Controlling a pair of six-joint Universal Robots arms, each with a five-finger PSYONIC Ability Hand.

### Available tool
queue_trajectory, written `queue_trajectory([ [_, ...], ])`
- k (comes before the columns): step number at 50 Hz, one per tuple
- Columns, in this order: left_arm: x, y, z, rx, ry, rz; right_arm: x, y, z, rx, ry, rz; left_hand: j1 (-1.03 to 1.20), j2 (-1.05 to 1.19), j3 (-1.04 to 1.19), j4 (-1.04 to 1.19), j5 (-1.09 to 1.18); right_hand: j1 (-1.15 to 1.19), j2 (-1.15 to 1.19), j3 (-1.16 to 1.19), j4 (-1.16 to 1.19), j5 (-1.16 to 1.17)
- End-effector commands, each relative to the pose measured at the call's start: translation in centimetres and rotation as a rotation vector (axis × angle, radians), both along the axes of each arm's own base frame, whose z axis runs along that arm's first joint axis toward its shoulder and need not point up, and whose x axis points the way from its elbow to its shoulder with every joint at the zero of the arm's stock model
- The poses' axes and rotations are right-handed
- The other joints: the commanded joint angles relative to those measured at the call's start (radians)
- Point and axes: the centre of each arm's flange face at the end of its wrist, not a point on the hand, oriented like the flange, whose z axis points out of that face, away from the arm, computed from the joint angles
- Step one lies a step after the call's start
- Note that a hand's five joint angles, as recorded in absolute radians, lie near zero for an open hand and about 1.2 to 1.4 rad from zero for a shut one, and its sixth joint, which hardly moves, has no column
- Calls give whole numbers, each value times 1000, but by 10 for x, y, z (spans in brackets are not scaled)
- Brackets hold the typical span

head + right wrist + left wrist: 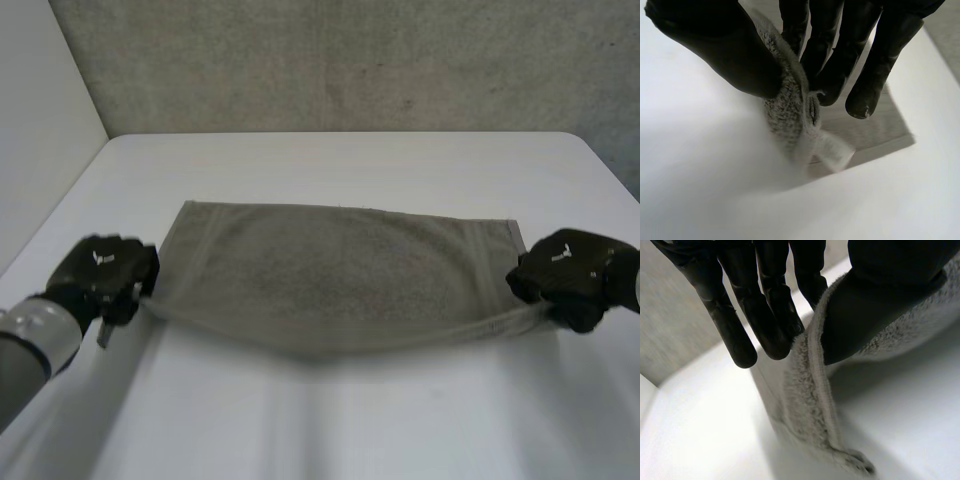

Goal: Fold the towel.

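We are holding the towel (340,280) with both hands. Our left hand (105,272), at the lower left of the frame, is pinching the near left corner between thumb and fingers, and our right hand (572,272), at the right, is pinching the near right corner likewise. The towel is lying mid-table (340,160), long axis left to right, near edge sagging between the hands. The far edge is lying toward the top of the frame, equally near to each hand, so we judge the fold should go that way.
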Motion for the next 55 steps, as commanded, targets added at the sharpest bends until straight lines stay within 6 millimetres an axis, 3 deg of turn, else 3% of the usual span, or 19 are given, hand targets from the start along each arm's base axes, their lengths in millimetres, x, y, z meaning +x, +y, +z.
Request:
queue_trajectory([
  [1, -26, -47, 0, -157, 47, -56, 3, -56, -26, -63, -19, -94, 212, 179, 181, 178, 198, 68, 57, 57, 60, 55],
  [5, -50, -80, -8, -203, 86, -78, 10, -76, -32, -124, -21, -129, 212, 179, 181, 178, 198, 68, 57, 57, 60, 55],
  [6, -50, -80, -8, -203, 87, -78, 17, -85, -36, -164, -33, -139, 212, 179, 181, 178, 198, 68, 57, 57, 60, 55],
  [8, -57, -104, -16, -224, 88, -41, 23, -94, -38, -216, -49, -148, 212, 179, 181, 178, 198, 68, 57, 57, 60, 55],
  [14, -81, -131, -28, -265, 86, -20, 34, -130, -46, -431, -121, -205, 212, 179, 181, 178, 198, 68, 57, 57, 60, 55],
  [16, -86, -150, -38, -286, 85, 11, 40, -135, -49, -477, -137, -201, 212, 179, 181, 178, 198, 68, 57, 57, 60, 55],
  [22, -95, -167, -51, -307, 90, 19, 59, -151, -63, -606, -171, -183, 212, 179, 181, 178, 198, 68, 57, 57, 60, 55],
  [23, -97, -170, -54, -311, 92, 18, 61, -154, -70, -613, -172, -189, 212, 179, 181, 178, 198, -478, -488, -489, -486, -490],
  [24, -100, -172, -58, -313, 93, 18, 61, -155, -70, -613, -172, -189, -500, -533, -531, -534, -514, -483, -493, -494, -491, -496],
  [25, -100, -172, -58, -313, 93, 18, 61, -157, -77, -608, -164, -200, -507, -540, -538, -541, -521, -1154, -1164, -1165, -1162, -1167],
  [26, -104, -171, -62, -310, 91, 12, 61, -157, -77, -608, -163, -200, -1010, -1043, -1041, -1044, -1024, -1154, -1164, -1165, -1162, -1167],
  [28, -108, -170, -65, -307, 91, -1, 60, -162, -86, -606, -141, -240, -998, -1031, -1029, -1032, -1012, -1154, -1164, -1165, -1162, -1167],
  [37, -106, -171, -64, -329, 91, 3, 57, -159, -91, -585, -126, -271, -1006, -1039, -1037, -1040, -1020, -1154, -1164, -1165, -1162, -1167],
  [43, -102, -166, -61, -317, 89, 8, 48, -138, -49, -630, -145, -286, -1006, -1039, -1037, -1040, -1020, -1154, -1164, -1165, -1162, -1167],
  [45, -92, -160, -40, -329, 101, 26, 47, -129, -42, -631, -148, -282, -1006, -1039, -1037, -1040, -1020, -1154, -1164, -1165, -1162, -1167],
  [46, -92, -160, -40, -329, 101, 26, 45, -121, -38, -625, -145, -280, -1006, -1039, -1037, -1040, -1020, -1154, -1164, -1165, -1162, -1167],
  [50, -77, -138, -22, -307, 98, 39, 41, -104, -33, -591, -135, -283, -1006, -1039, -1037, -1040, -1020, -1154, -1164, -1165, -1162, -1167],
  [55, -69, -109, -10, -266, 138, 45, 26, -80, -45, -335, -192, -369, -1006, -1039, -1037, -1040, -1020, -1042, -1052, -1053, -1050, -1054],
])
